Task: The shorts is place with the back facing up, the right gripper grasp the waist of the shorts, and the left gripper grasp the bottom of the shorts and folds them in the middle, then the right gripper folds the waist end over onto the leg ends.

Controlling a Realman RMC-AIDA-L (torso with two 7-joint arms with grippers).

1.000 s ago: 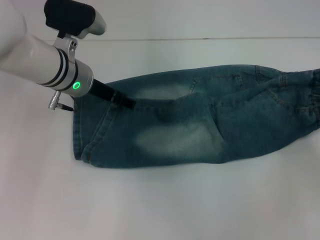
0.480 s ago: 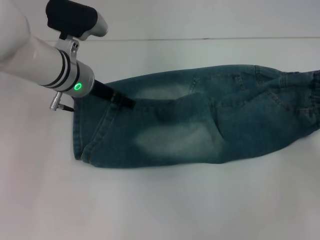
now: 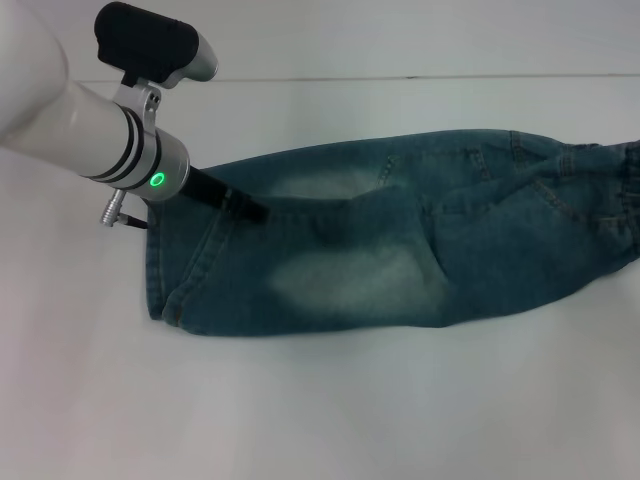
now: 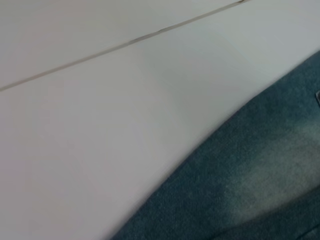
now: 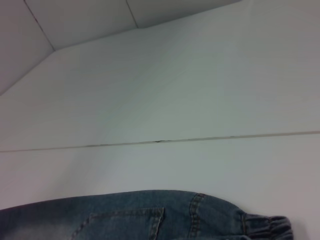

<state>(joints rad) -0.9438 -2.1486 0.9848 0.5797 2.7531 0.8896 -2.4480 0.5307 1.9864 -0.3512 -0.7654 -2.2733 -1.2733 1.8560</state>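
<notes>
The blue washed-denim shorts (image 3: 400,250) lie folded lengthwise on the white table, pale faded patches facing up. The leg ends (image 3: 156,285) point left and the gathered waist (image 3: 628,185) reaches the right edge of the head view. My left gripper (image 3: 250,207), on a silver wrist with a green ring, slants down onto the upper edge of the denim near the leg ends. The left wrist view shows the edge of the shorts (image 4: 250,190). In the right wrist view, the shorts (image 5: 150,217) show a back pocket and the elastic waist (image 5: 265,225). The right gripper is out of view.
The white table (image 3: 320,400) spreads out in front of and behind the shorts. A thin dark seam (image 3: 400,77) runs across it behind the shorts.
The left arm has shifted slightly down and to the right, its black tip drawing back a little to the left. The shorts lie as before.
</notes>
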